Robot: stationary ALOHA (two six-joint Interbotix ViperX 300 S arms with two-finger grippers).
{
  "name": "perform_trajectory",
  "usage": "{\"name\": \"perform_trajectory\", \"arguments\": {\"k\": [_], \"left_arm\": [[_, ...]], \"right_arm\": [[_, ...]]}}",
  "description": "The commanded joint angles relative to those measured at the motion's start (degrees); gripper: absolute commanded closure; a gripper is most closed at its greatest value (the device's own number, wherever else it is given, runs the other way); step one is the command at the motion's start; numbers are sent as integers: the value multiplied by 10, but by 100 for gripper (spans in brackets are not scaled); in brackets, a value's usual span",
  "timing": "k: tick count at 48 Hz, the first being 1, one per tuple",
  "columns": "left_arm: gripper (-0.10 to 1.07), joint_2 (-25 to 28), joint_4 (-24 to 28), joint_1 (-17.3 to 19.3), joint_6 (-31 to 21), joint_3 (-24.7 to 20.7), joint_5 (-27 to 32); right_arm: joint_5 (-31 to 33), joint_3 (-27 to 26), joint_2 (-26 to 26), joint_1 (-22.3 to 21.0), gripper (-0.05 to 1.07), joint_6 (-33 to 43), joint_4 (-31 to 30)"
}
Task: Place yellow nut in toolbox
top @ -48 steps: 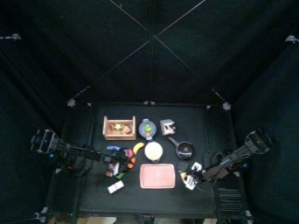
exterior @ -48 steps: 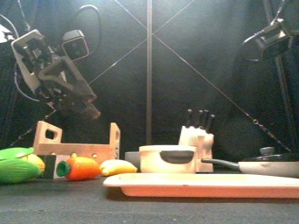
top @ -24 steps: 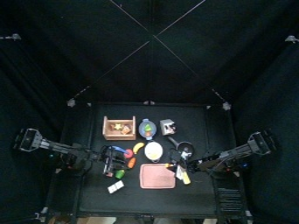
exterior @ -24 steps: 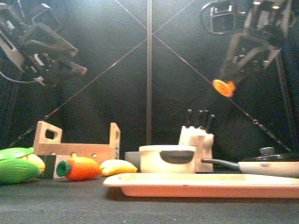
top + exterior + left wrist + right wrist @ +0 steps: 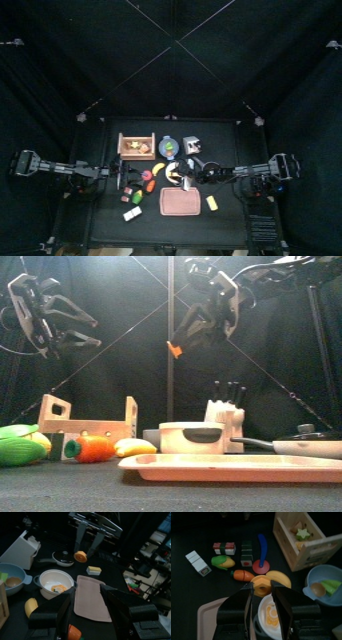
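Black-curtained table, right gripper clasping yellow nut, left gripper parted, toolbox edge cropped

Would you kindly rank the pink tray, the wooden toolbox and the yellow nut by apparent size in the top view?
1. Pink tray
2. Toolbox, slightly smaller
3. Yellow nut in the right gripper; it sits higher, nearer the camera, yet still looks far smallest.

Yellow nut held high in air; tan toolbox sits upright.
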Motion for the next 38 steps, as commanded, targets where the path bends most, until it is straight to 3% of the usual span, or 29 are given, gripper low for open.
{"name": "perform_trajectory", "arguments": {"k": [1, 22, 38], "left_arm": [[14, -9, -26, 5, 4, 4, -4], [15, -42, -18, -5, 4, 28, -2], [15, -42, -18, -5, 4, 29, 0]], "right_arm": [[0, -55, 18, -24, 41, 1, -37], [-10, -240, 172, -125, 40, -1, -48], [-32, -301, 240, -152, 39, 0, -31]]}}
